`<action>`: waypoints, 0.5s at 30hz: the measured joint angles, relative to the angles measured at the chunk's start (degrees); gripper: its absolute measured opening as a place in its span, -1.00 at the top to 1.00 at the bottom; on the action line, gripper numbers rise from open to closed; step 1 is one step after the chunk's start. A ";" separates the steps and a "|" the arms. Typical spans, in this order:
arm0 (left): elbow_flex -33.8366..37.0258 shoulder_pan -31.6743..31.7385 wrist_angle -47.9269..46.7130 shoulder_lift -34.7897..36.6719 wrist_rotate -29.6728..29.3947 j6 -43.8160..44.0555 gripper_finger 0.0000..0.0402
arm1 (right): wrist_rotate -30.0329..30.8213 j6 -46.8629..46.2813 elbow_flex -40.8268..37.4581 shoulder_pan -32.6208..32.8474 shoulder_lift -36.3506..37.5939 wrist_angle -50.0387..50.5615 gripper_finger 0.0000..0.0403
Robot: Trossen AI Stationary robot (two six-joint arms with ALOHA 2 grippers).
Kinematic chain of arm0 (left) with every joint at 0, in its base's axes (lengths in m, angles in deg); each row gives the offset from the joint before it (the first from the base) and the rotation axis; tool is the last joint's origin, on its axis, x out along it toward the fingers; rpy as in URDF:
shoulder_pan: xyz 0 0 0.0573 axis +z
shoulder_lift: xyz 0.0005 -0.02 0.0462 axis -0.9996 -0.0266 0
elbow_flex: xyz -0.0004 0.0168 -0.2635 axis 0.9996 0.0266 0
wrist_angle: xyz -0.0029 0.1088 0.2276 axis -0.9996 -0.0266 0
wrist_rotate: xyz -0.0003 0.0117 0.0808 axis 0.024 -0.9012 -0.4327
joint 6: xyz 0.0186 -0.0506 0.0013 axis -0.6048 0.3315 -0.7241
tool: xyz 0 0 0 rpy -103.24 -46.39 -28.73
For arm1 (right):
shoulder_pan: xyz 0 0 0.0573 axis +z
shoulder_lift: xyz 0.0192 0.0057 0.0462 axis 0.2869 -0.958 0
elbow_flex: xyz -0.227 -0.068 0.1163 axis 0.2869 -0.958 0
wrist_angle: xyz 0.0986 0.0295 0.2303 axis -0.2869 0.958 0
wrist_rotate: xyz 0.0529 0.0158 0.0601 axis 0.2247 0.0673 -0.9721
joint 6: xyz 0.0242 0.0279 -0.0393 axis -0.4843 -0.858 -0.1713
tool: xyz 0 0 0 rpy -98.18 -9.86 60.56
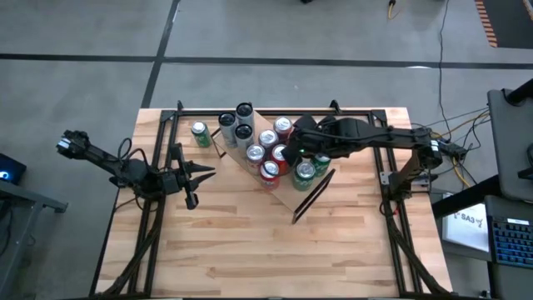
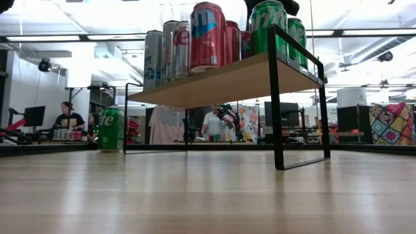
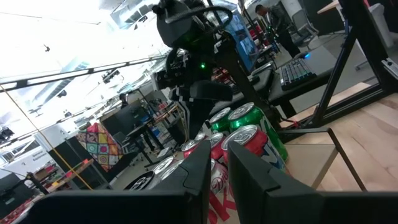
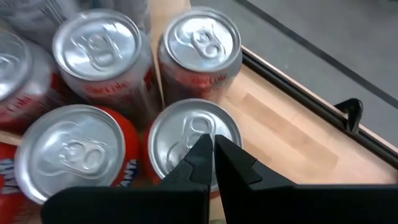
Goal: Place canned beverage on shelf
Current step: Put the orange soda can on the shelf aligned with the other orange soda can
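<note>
Cans crowd the small light-wood shelf with thin black end frames (image 1: 287, 196) in the high view, standing in a tight cluster along nearly its whole length. One green can with a silver top (image 1: 200, 133) stands alone on the plank tabletop (image 1: 250, 258), far left of the shelf, apparently the one not yet placed. The right gripper (image 1: 287, 154) reaches over the cluster from the right, and its arm covers several cans. The left gripper (image 1: 204, 173) waits on the left, aimed at the shelf and holding nothing.

From table height the shelf (image 2: 214, 81) reads as a raised board; the red can with blue lettering (image 2: 207, 38) and a green can (image 2: 268, 26) stand at its near edge. The lone green can (image 2: 111, 129) stands on the table beyond, left of the shelf. Both grippers fall outside this view apart from a dark shape at the top edge, and people sit in the room behind.

The left wrist view looks past the left gripper (image 3: 217, 171), fingers almost together with a thin gap, toward red and green cans and the other arm; the lone can is not in this view.

The right wrist view shows the right gripper (image 4: 213, 152) with fingers pressed together, empty, directly above a silver-topped red can (image 4: 186, 140). Whether the tips touch its lid cannot be told.
</note>
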 joint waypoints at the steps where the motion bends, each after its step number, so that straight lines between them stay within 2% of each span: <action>1: 0.00 0.01 0.00 0.02 -0.01 0.00 0.81 | 0.00 0.24 0.40 0.02 0.00 -0.10 0.96; 8: 0.00 0.02 -0.01 0.01 -0.02 0.00 0.81 | -0.25 3.20 1.99 1.14 0.07 -2.24 0.96; 15: 0.00 0.02 -1.00 -0.58 0.63 1.10 0.81 | -6.09 9.78 2.22 5.74 0.09 -12.65 0.95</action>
